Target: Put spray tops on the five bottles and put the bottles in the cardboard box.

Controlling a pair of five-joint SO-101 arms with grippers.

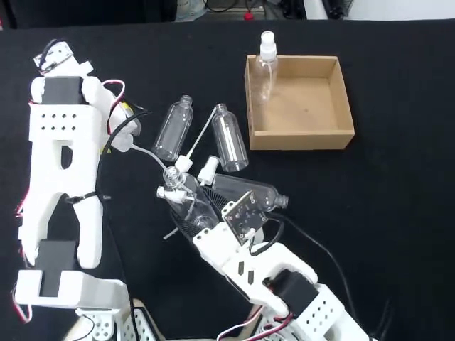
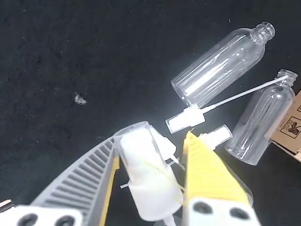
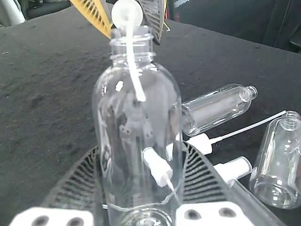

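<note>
My right gripper [image 3: 141, 160] is shut on a clear bottle [image 3: 138, 108], held neck-up over the mat; in the high view that bottle [image 1: 186, 197] sits between the dark ribbed fingers [image 1: 183, 224]. My left gripper [image 2: 156, 148] holds a white spray top [image 2: 146, 176]. That spray top [image 3: 127, 12] hangs just above the bottle's neck, its thin tube reaching down inside. Three open bottles lie on the mat [image 1: 173, 128] [image 1: 229, 136] [image 1: 250, 190]. A capped bottle [image 1: 266, 62] stands in the cardboard box [image 1: 302, 136].
Two loose spray tops [image 1: 186, 162] [image 1: 208, 169] lie between the lying bottles and the held one, one with a long tube pointing towards the box. Another small white top [image 1: 163, 192] lies beside the held bottle. Black mat covers the table.
</note>
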